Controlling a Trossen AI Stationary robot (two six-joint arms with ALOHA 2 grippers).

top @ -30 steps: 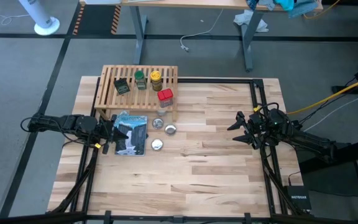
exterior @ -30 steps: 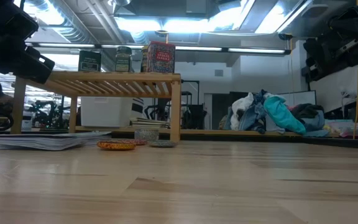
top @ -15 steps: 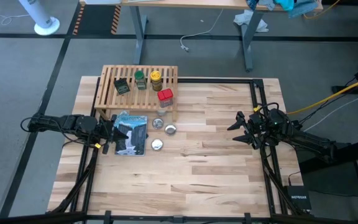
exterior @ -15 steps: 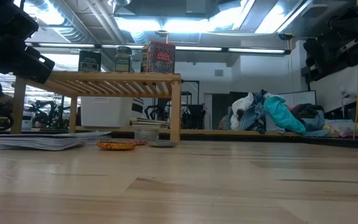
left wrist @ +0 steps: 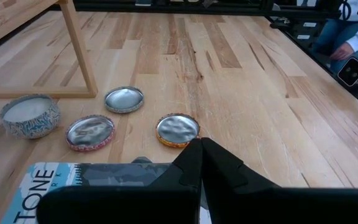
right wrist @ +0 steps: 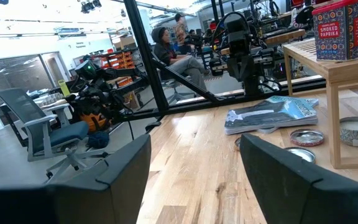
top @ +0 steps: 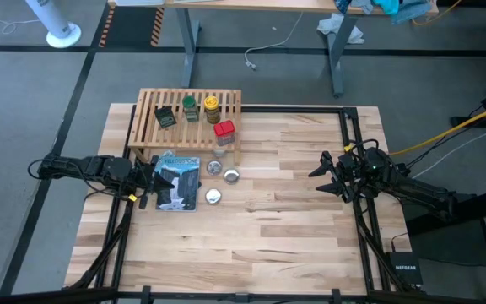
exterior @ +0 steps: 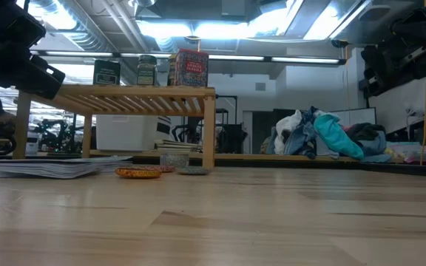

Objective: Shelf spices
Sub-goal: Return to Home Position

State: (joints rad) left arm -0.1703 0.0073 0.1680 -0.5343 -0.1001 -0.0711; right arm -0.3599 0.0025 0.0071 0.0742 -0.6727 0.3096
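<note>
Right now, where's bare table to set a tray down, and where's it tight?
Most room: the bare tabletop between the round tins and the right gripper, and all of the side away from the shelf. Crowded: right in front of the shelf, where the magazine, the tins and the left gripper bunch together.

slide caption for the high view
Green-capped jar, yellow-capped jar, black tin, red tin on light-wood slatted shelf; left gripper and right gripper at table sides.
</note>
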